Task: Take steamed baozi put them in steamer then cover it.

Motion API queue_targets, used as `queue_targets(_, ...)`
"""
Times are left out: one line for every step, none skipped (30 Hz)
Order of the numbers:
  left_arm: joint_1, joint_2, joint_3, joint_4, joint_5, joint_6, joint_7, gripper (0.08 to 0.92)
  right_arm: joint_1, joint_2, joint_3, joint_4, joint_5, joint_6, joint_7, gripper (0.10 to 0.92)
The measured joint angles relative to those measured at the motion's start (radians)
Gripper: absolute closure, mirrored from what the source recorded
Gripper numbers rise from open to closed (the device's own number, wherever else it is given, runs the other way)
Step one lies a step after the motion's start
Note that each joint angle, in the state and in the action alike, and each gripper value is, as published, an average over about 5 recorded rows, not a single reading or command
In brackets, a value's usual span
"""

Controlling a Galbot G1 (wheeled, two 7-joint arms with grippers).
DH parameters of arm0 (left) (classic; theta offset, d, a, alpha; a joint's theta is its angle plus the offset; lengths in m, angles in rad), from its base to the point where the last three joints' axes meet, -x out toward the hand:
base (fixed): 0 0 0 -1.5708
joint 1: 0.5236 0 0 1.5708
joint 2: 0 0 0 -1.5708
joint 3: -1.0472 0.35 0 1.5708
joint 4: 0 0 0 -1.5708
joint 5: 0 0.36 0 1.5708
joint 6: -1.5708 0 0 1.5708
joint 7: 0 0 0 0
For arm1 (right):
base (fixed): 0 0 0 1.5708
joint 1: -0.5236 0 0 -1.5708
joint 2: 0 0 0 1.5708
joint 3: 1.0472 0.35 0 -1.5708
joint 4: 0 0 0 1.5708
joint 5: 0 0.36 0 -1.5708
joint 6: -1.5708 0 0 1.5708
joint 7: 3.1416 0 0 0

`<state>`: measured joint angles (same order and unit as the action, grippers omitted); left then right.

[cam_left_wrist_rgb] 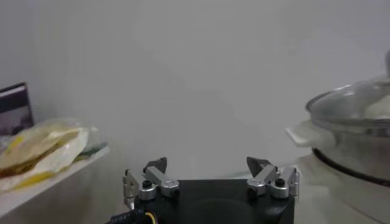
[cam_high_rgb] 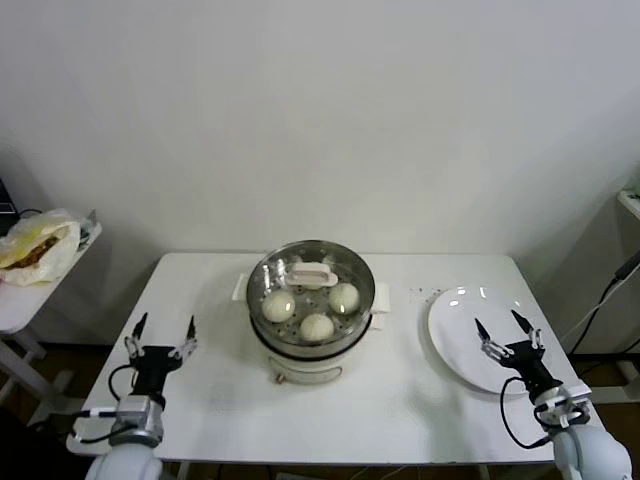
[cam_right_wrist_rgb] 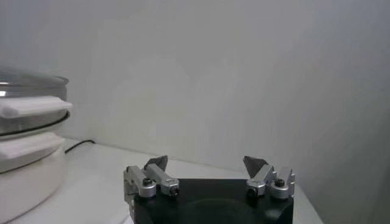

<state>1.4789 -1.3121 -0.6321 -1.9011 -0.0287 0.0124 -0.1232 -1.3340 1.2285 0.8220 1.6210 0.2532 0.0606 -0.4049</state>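
The round shiny stainless-steel steamer (cam_high_rgb: 310, 345) with its cream-white base stands in the middle of the white rectangular desk (cam_high_rgb: 220, 400), a little nearer the far edge. The round clear glass cover (cam_high_rgb: 352, 272) with a metal rim and cream-white bar handle sits on top of the steamer, closing it. Through the glass three smooth cream-white steamed baozi (cam_high_rgb: 317, 326) show on the tray inside; a fourth may lie under the handle, but that cannot be told. A flat round white plate (cam_high_rgb: 455, 330) lies bare near the right edge of the desk, well apart from the steamer. The left pincer (cam_high_rgb: 160, 335) hovers near the front left corner, released, its fingers spread wide and gripping nothing. The right pincer (cam_high_rgb: 508, 330) hovers over the near part of the plate towards the front right corner, likewise released and carrying nothing.
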Motion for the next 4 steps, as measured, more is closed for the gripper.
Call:
queue_targets(0.003, -0.004, -0.006, 0.008, -0.011, -0.015, 0.001, 0.177, 0.000, 0.000, -0.002, 0.002, 0.001, 0.001, 0.000, 0.203)
queue_targets(0.006, -0.007, -0.011, 0.015, -0.022, -0.029, 0.003, 0.177, -0.001, 0.001, -0.003, 0.004, 0.001, 0.002, 0.000, 0.203)
queue_targets(0.008, -0.009, -0.014, 0.018, -0.027, -0.036, 0.004, 0.177, -0.001, 0.001, -0.003, 0.005, 0.001, 0.003, 0.000, 0.203)
queue_targets(0.010, -0.011, -0.016, 0.022, -0.032, -0.042, 0.004, 0.177, -0.001, 0.001, -0.004, 0.006, 0.001, 0.003, 0.000, 0.203)
